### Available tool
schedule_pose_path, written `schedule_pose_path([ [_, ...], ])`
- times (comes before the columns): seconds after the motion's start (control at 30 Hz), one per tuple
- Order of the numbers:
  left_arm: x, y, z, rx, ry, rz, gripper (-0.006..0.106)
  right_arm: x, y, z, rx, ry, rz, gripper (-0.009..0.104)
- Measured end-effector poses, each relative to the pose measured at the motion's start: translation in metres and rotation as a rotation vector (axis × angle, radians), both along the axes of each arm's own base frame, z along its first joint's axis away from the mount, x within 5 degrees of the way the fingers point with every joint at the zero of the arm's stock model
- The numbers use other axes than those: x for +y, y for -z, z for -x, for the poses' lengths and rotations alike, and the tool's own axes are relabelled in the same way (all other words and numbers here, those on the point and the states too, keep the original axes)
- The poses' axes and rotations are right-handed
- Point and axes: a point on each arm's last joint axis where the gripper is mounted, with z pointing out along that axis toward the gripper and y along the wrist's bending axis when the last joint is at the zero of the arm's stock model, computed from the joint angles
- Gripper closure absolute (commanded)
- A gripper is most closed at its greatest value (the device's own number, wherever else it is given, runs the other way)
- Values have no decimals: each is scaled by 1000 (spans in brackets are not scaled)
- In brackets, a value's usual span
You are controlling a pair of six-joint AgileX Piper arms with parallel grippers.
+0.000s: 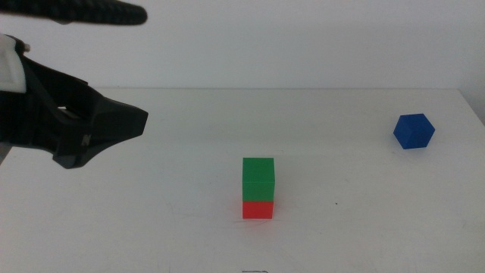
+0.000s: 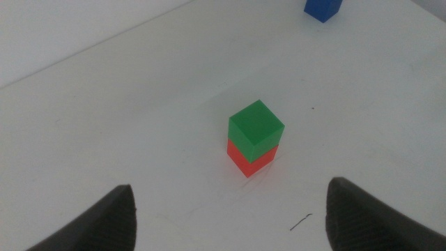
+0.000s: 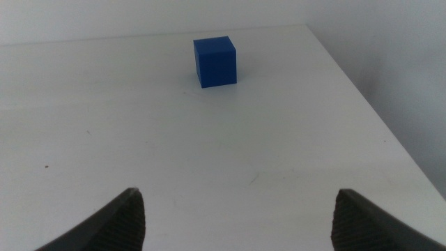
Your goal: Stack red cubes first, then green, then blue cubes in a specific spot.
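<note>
With the green cube (image 1: 258,180) sitting on the red cube (image 1: 258,210) mid-table and the blue cube (image 1: 414,130) near the far right edge, both wide-open, empty grippers, left gripper (image 2: 230,213) and right gripper (image 3: 240,216), risk nudging the stack askew while adding blue.

Left gripper (image 1: 125,121) was matte black plastic, a wedge-shaped body tapering to a blunt tip, with a white housing (image 1: 11,64) behind it. A black ribbed finger ran above it. In both wrist views the jaws were dark grey with finely textured, rounded tips. No visible screws.
</note>
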Motion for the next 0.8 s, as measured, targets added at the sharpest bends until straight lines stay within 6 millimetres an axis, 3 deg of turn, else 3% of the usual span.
schedule_pose_path([
  [0.1,0,0,0,0,0,0,8,0,-10,1,12,3,-1,22],
  [0.3,0,0,0,0,0,0,8,-1,-56,-10,110,10,-5,22],
  [0.8,0,0,0,-2,2,-2,8,-9,-137,-95,605,47,-5,22],
])
